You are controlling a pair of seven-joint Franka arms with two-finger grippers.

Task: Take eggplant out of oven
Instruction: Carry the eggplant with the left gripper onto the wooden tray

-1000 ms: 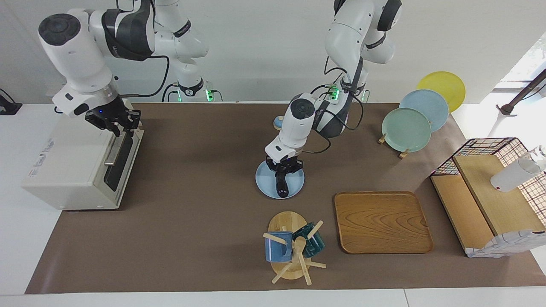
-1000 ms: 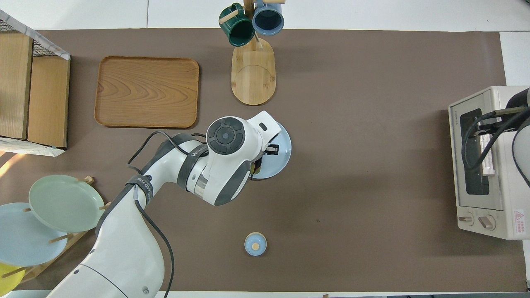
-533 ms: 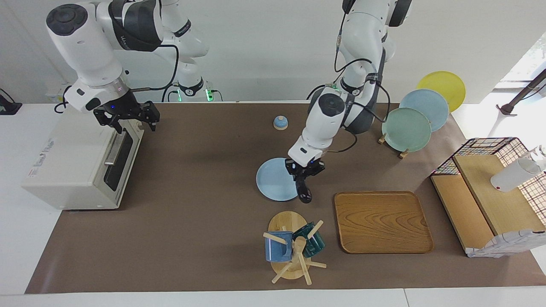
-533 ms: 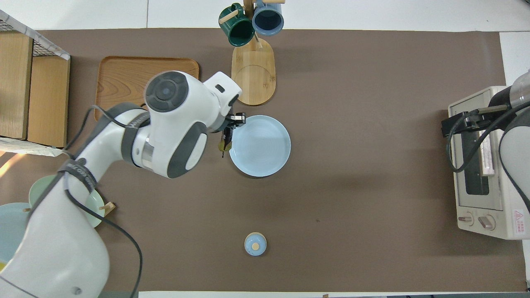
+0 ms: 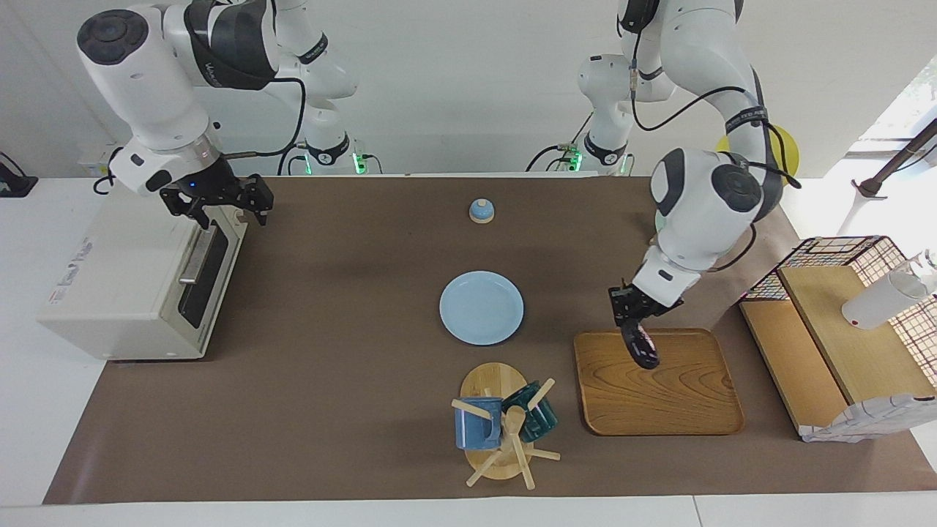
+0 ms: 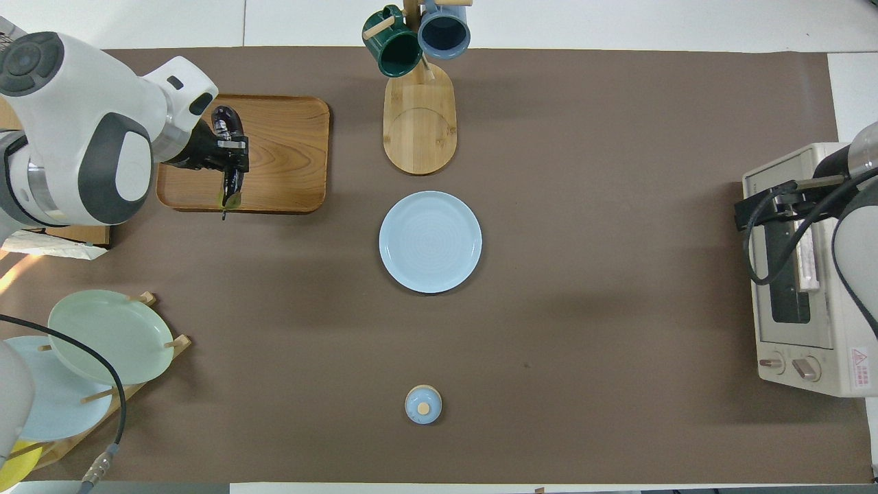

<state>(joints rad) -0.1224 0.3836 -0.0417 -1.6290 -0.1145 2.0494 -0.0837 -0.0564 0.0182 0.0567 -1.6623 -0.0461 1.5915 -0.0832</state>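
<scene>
My left gripper [image 5: 631, 311] is shut on the dark purple eggplant [image 5: 641, 345], which hangs from its fingers over the wooden tray [image 5: 681, 399], at the tray's edge nearer to the robots. In the overhead view the left gripper [image 6: 232, 145] holds the eggplant [image 6: 225, 122] over the same tray [image 6: 288, 151]. The off-white oven [image 5: 124, 278] stands at the right arm's end of the table with its dark glass door shut; it also shows in the overhead view [image 6: 847, 309]. My right gripper [image 5: 222, 207] is open and empty above the oven's top front edge.
A light blue plate [image 5: 482, 307] lies mid-table. A mug tree [image 5: 501, 424] with two mugs stands farther from the robots. A small blue lid [image 5: 481, 211] lies nearer to the robots. A plate rack [image 6: 103, 336] and a wire basket with wooden shelves [image 5: 842, 337] stand at the left arm's end.
My left gripper has carried the eggplant from the blue plate to over the wooden tray. My right gripper has opened and now holds above the oven's front edge.
</scene>
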